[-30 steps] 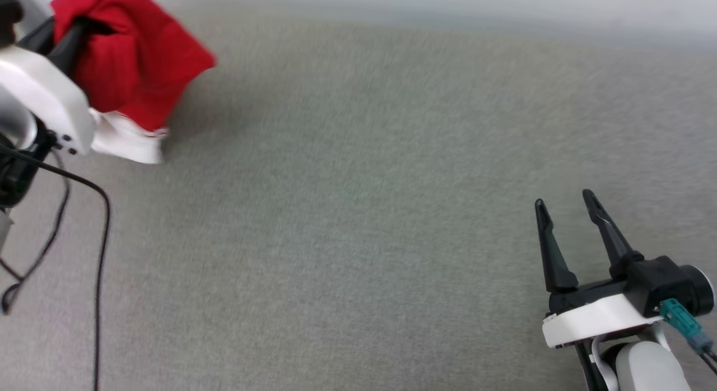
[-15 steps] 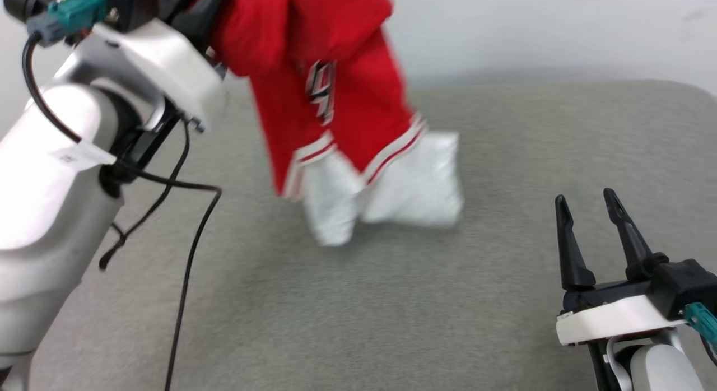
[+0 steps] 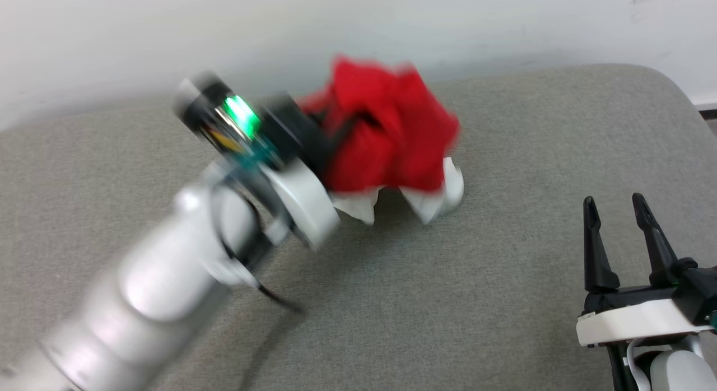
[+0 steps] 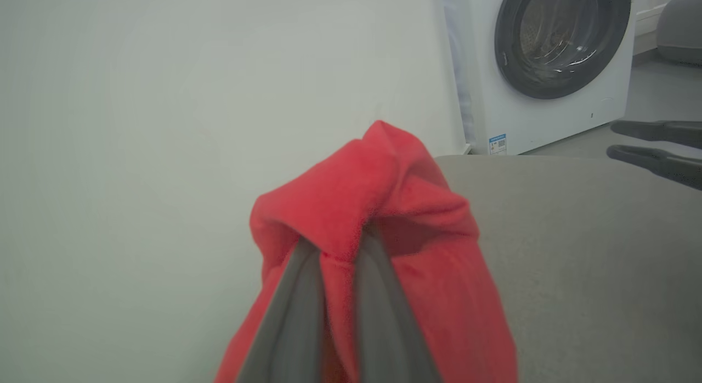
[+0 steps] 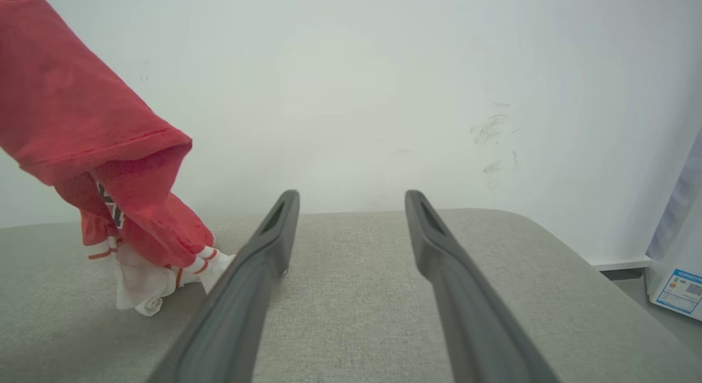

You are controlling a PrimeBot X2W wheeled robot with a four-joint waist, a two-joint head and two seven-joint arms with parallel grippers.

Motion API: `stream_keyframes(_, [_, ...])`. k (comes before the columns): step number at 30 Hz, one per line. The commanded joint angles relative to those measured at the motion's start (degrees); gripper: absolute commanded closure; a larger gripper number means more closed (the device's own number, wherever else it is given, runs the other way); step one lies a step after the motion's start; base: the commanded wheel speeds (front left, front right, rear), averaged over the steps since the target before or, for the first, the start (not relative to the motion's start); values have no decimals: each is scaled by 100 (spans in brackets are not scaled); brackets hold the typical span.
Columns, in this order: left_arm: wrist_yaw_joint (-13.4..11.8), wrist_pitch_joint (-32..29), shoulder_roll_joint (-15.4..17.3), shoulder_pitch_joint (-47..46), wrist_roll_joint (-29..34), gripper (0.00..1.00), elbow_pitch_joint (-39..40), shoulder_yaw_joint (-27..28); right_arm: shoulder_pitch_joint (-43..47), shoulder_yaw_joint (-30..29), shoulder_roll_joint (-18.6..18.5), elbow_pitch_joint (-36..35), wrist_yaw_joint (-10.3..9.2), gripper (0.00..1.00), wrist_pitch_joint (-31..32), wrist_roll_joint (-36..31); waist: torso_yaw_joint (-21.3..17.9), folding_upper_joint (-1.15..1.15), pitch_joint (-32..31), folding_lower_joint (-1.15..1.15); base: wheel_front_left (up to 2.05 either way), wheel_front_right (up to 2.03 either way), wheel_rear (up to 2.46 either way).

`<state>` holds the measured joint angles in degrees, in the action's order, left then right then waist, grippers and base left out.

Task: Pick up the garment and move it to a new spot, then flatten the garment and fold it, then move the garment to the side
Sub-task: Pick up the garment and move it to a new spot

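Note:
The garment (image 3: 392, 127) is a bunched red jersey hanging over the grey cushioned surface (image 3: 504, 301). Its white sleeves (image 3: 442, 195) touch the surface near the back wall. My left gripper (image 4: 334, 243) is shut on a fold of the red fabric (image 4: 384, 207), which wraps over the fingertips. The blurred left arm (image 3: 185, 268) reaches up to the garment from the lower left. At the lower right my right gripper (image 3: 613, 199) stands open and holds nothing, well to the right of the garment. In the right wrist view the garment (image 5: 82, 125) hangs left of the spread fingers (image 5: 274, 235).
A white wall (image 3: 358, 32) runs close behind the surface. The surface's rounded edge (image 3: 680, 94) falls away at the right rear. A white washing machine (image 4: 559, 59) stands on the floor beyond it. A black cable (image 3: 277, 298) hangs under the left arm.
The head camera has shifted. The left arm has swung the garment to the middle rear of the surface, so the sleeves now rest there. The right gripper stays open.

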<state>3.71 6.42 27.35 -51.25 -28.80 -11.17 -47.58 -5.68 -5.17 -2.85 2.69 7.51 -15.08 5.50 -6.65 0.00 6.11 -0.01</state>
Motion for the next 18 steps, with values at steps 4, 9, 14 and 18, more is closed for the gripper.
stream_keyframes(4, [78,136,-646,905,65,100,-177,-805,60,-41,-6,82,-5,0,-14,-74,161,0,-100,1,0,0,0])
stream_keyframes(9, [173,132,-1198,1447,112,100,-440,-1494,46,-117,-6,154,-5,0,-13,-138,279,0,-168,1,0,0,0])
stream_keyframes(14, [267,-46,-1760,1849,37,100,-1004,-2138,49,-81,-7,238,-4,0,-13,-193,375,0,-243,1,0,0,0])
stream_keyframes(18, [309,-87,-1985,2030,-22,0,-1426,-2306,108,-64,-6,287,-4,0,-13,-193,433,0,-321,1,0,0,0])
